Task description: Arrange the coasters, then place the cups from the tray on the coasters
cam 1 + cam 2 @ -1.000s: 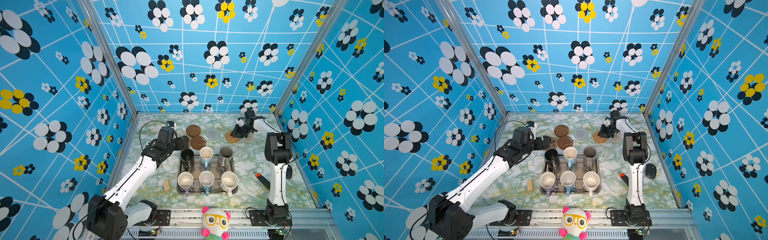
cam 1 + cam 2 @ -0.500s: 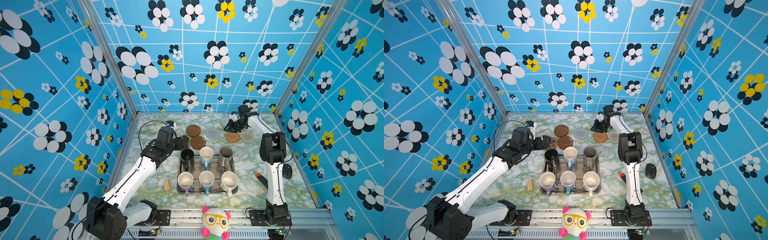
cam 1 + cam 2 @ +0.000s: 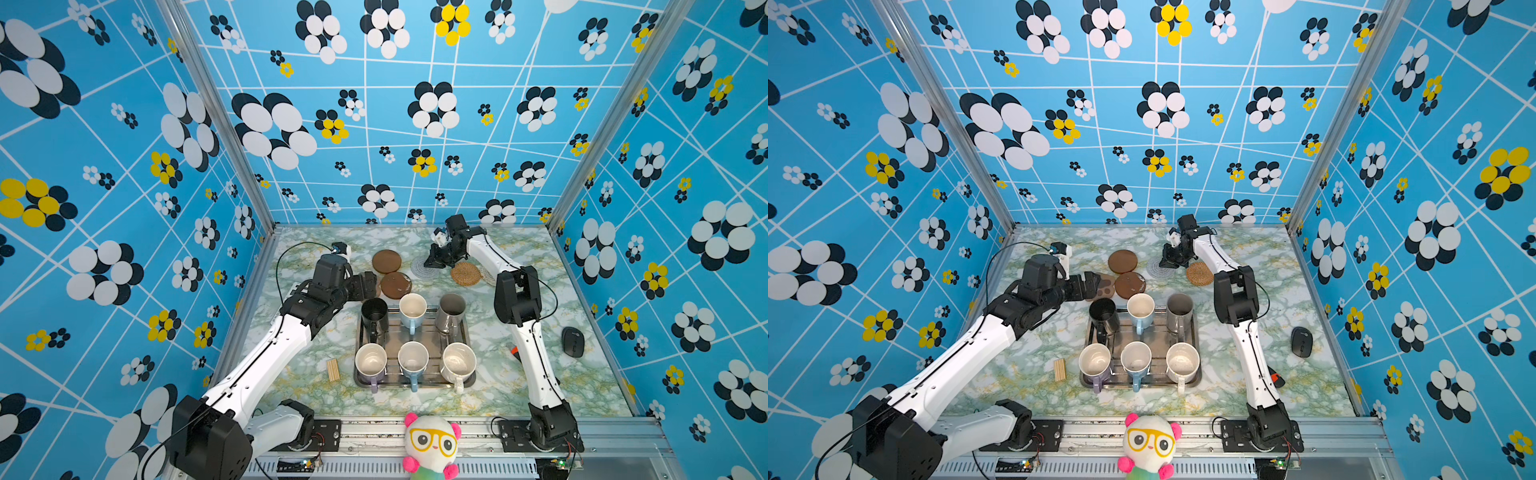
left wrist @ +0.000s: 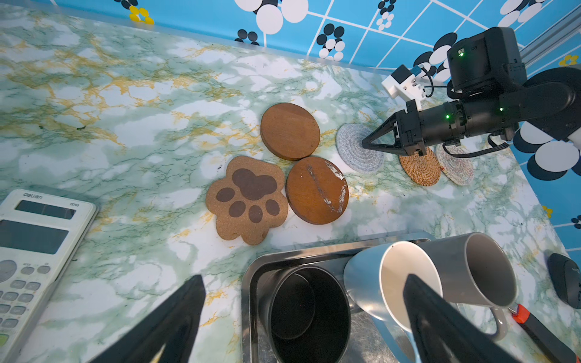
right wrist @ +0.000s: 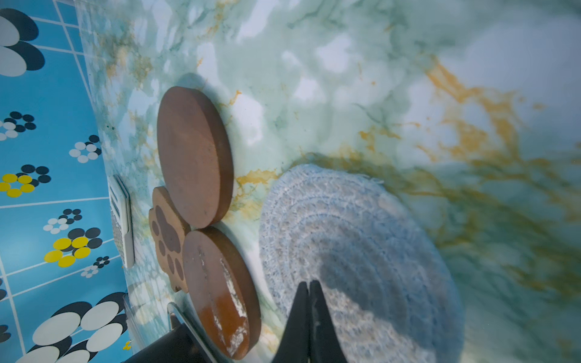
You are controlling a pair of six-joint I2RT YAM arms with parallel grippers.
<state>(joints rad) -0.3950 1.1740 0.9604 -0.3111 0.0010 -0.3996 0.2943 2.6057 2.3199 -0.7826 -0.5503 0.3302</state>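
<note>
Coasters all lie flat on the green-veined marble tabletop (image 3: 561, 374), behind the shallow stainless-steel tray (image 3: 432, 385). We note a plain dark brown disc (image 3: 386, 261) touching a scratched dark brown disc (image 3: 395, 285) and a tan paw-shaped mat (image 4: 248, 198) against the scratched one. Then come a grey-blue woven round (image 3: 419, 266), a tan rattan round (image 3: 465, 273) and a pale beige woven round (image 4: 456, 165), the last two touching.

Right gripper (image 5: 309, 286): jaws pinched together on nothing, tips over the grey-blue round; whether they touch it we cannot tell. Left gripper (image 4: 303, 279): spread wide, empty, hovering just beside the black mug (image 3: 374, 313) at the tray's far left corner.

Six mugs stand upright in the tray. Far row: black mug, back light blue mug (image 3: 412, 309), grey mug (image 3: 451, 311). Nearer us: lavender mug (image 3: 370, 361), front light blue mug (image 3: 412, 359), white mug (image 3: 458, 363).

Off to the sides we see a white calculator (image 4: 31, 245), a black computer mouse (image 3: 572, 341) and a small bundle of wooden sticks (image 3: 332, 370).
</note>
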